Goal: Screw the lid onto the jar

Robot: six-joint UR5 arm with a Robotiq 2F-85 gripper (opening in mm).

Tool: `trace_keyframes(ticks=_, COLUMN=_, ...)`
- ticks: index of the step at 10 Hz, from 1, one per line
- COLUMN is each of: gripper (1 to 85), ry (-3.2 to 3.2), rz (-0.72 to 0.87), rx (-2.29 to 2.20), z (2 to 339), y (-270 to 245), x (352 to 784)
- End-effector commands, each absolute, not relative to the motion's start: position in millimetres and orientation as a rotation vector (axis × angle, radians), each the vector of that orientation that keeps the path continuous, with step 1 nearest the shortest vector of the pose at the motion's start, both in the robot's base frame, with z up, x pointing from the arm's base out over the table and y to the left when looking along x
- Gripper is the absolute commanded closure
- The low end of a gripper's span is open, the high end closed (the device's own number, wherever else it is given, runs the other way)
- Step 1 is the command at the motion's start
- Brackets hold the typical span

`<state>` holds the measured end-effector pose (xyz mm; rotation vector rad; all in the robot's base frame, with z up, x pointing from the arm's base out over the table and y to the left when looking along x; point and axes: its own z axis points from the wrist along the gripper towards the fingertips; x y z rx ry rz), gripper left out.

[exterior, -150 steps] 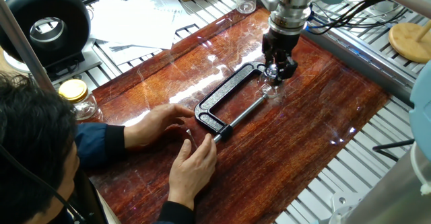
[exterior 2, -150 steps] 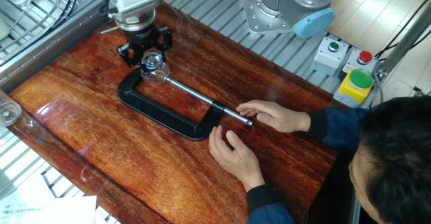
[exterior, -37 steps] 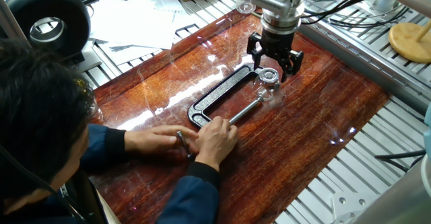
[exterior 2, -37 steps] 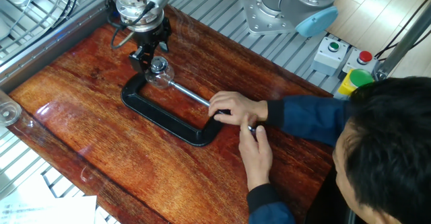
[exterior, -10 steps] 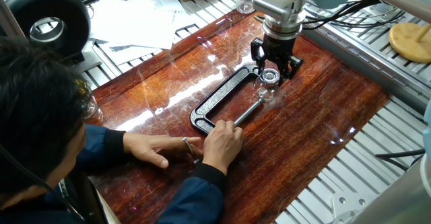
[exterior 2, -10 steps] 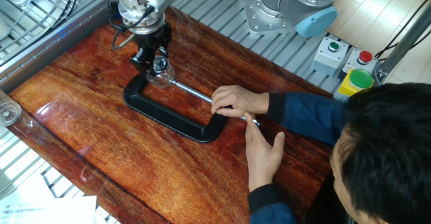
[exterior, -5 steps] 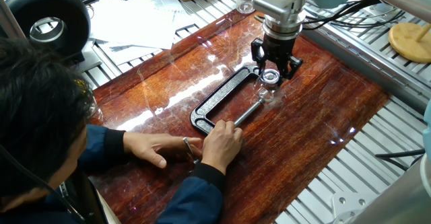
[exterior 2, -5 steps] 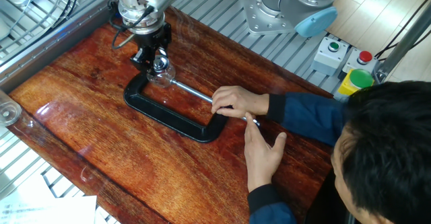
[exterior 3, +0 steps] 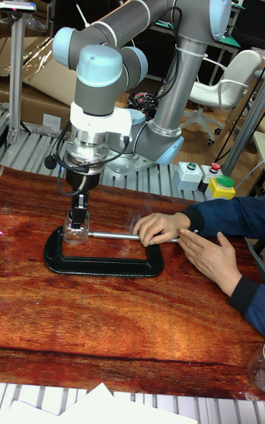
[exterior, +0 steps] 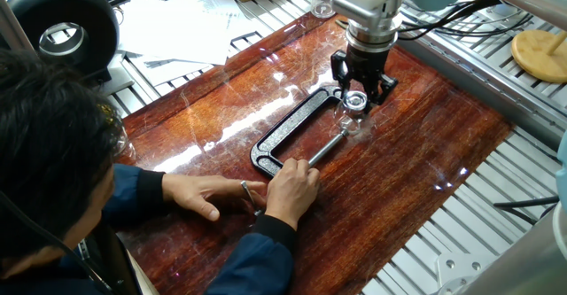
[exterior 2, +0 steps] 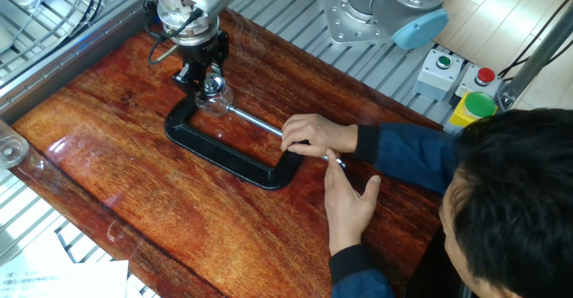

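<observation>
The small clear glass jar (exterior: 352,115) (exterior 2: 214,100) (exterior 3: 76,232) stands on the wooden tabletop, held in the far end of a black C-clamp (exterior: 288,132) (exterior 2: 221,148) (exterior 3: 103,263). On its mouth sits the silvery round lid (exterior: 355,99) (exterior 2: 211,85). My gripper (exterior: 358,93) (exterior 2: 207,77) (exterior 3: 78,218) comes straight down on the jar top, its fingers closed against either side of the lid. In the tall fixed view the fingers hide the lid.
A person leans over the near side, one hand (exterior: 291,189) (exterior 2: 315,135) (exterior 3: 157,227) on the clamp's screw handle and the other (exterior: 211,195) (exterior 2: 350,201) (exterior 3: 210,255) flat on the table. A button box (exterior 2: 472,108) and the arm's base (exterior 2: 376,12) stand behind.
Over the last second nothing has visibly moved. Before that, the gripper turned at the lid, and the person shifted their hands along the clamp.
</observation>
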<state>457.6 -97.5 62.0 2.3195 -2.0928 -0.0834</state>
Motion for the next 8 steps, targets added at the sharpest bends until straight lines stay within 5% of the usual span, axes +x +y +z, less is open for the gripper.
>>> trace_keyframes(ticks=1, gripper=36.0, ry=-2.171, rz=-0.096, rx=2.26, z=63.1, y=-94.8, x=458.3)
trace_keyframes(ticks=8, gripper=37.3, ry=-2.32, rz=-0.147, rx=2.099, z=64.0, y=-99.3, x=457.0)
